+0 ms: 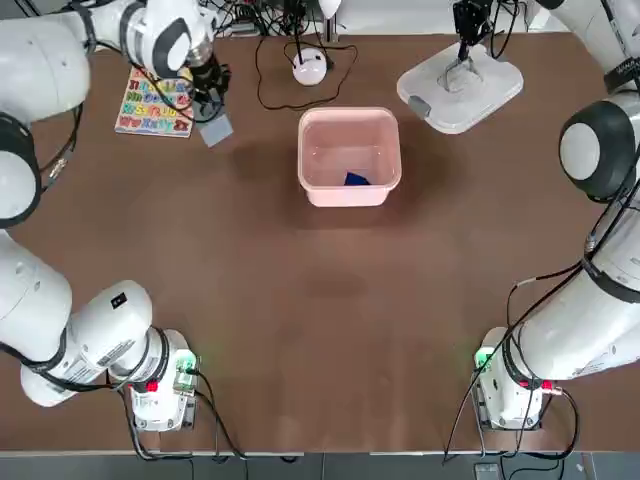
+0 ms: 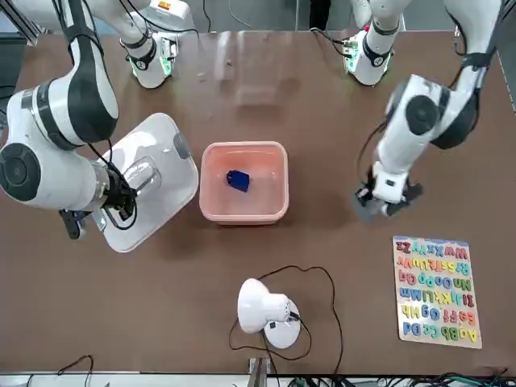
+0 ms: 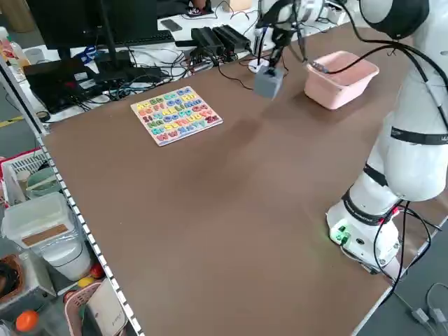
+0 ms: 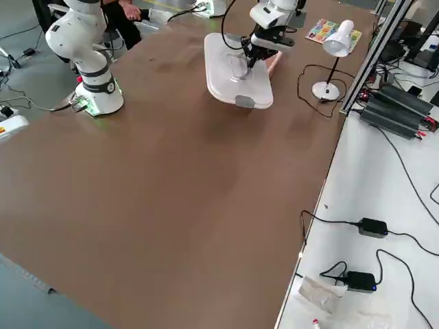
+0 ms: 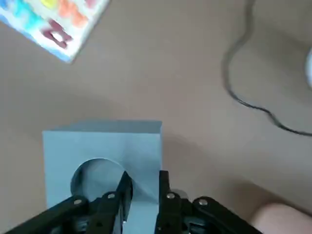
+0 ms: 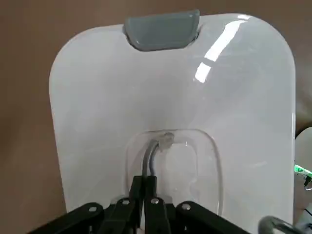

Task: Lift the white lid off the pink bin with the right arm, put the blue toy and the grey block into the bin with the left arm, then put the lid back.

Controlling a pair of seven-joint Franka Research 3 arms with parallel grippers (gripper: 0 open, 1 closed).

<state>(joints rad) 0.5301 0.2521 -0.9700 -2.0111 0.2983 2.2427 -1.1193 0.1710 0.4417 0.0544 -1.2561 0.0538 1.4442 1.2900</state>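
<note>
Pale pink rounded-square plastic bin sits open at table centre, toward the far side, upright, mouth up. Small bright blue plastic toy lies inside it on the floor, toward the near wall; which way it points is too small to tell.

Left gripper is at the far left, just right of the colourful alphabet puzzle board. Its fingers are clamped on the small grey cube-like block, which hangs clear of the brown table in the left side view. Block is near-cubic, no clear long axis; the wrist view shows the face with the round dimple turned toward the camera, one finger reaching into the dimple. Block is well left of the bin, not yet over it.

Right gripper is at the far right, pinched tight on the recessed handle of the white rounded-square plastic lid. Lid is held off the bin, just right of it, tilted, its long axis running roughly near-left to far-right in the top view, one grey clip at its near-left edge.

Small round white device with black cable stands just beyond the bin's far wall.
</note>
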